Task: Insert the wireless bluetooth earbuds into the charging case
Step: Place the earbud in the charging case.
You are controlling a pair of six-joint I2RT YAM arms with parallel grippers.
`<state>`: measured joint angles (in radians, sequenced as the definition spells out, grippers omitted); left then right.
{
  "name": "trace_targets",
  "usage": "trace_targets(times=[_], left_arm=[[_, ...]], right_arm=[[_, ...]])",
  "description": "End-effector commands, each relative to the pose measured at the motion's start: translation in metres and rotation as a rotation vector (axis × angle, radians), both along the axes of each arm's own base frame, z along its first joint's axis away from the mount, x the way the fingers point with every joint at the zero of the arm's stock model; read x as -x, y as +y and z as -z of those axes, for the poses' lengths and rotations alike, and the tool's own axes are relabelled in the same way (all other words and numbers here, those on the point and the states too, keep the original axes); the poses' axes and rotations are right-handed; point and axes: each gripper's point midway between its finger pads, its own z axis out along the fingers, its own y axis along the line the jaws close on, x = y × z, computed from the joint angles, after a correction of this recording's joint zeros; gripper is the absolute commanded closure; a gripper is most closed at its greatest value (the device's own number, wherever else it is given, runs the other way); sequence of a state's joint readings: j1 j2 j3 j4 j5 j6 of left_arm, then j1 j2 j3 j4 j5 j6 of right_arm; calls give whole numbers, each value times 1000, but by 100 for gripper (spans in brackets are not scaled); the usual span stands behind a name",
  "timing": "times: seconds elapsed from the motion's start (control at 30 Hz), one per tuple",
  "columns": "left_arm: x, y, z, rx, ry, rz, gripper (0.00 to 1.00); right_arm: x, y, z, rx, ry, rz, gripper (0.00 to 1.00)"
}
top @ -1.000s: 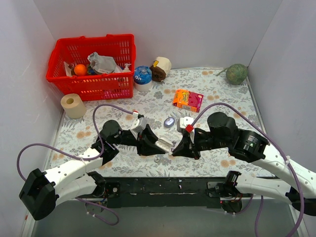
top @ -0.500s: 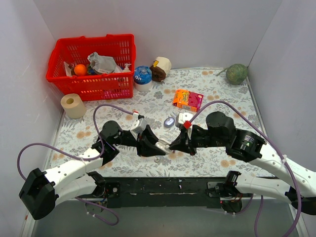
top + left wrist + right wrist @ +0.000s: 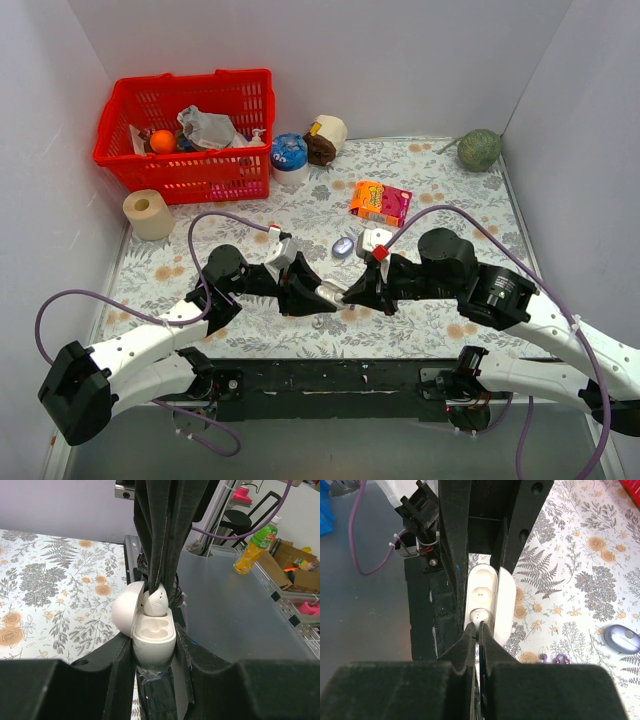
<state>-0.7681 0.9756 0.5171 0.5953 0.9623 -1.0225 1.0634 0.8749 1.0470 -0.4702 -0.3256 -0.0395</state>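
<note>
My left gripper (image 3: 153,647) is shut on a white charging case (image 3: 150,632), held off the table with its lid open to the left. My right gripper (image 3: 480,629) is shut on a white earbud (image 3: 479,616) and holds it at one slot of the case (image 3: 482,587); the other slot shows empty. The earbud (image 3: 159,602) stands in the far slot in the left wrist view. In the top view the two grippers meet at the case (image 3: 331,292). Two purple earbuds (image 3: 553,658) lie on the table below. The second white earbud seems to lie on the cloth just below the grippers in the top view.
A purple-grey case (image 3: 345,246) lies on the floral cloth behind the grippers. An orange snack pack (image 3: 380,202), a red basket (image 3: 190,170), a paper roll (image 3: 149,213) and a green ball (image 3: 480,150) stand further back.
My right gripper has moved left with the white earbud and brought it to the open case in my left gripper. The left arm has barely moved.
</note>
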Motion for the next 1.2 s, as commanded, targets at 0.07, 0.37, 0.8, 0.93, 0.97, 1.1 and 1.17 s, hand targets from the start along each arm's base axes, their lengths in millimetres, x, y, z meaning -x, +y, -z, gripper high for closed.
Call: trace_targets(times=[0.07, 0.37, 0.8, 0.93, 0.97, 1.1, 1.17], left_arm=[[-5, 1, -21, 71, -74, -54, 100], [-8, 1, -26, 85, -70, -70, 100], [-17, 6, -32, 149, -88, -165, 100], [-17, 7, -32, 154, -93, -172, 100], [-17, 7, -32, 149, -91, -170, 100], [-17, 8, -29, 146, -89, -175, 100], [-18, 8, -27, 142, -88, -178, 100]], right_arm=[[5, -3, 9, 8, 17, 1, 99], [6, -1, 9, -1, 26, 6, 99], [7, 11, 3, -46, 137, 43, 99], [4, 10, 1, -50, 140, 71, 86], [3, 10, 1, -50, 140, 77, 78], [-2, 4, -18, -95, 123, 121, 55], [-6, 1, -35, -128, 108, 153, 50]])
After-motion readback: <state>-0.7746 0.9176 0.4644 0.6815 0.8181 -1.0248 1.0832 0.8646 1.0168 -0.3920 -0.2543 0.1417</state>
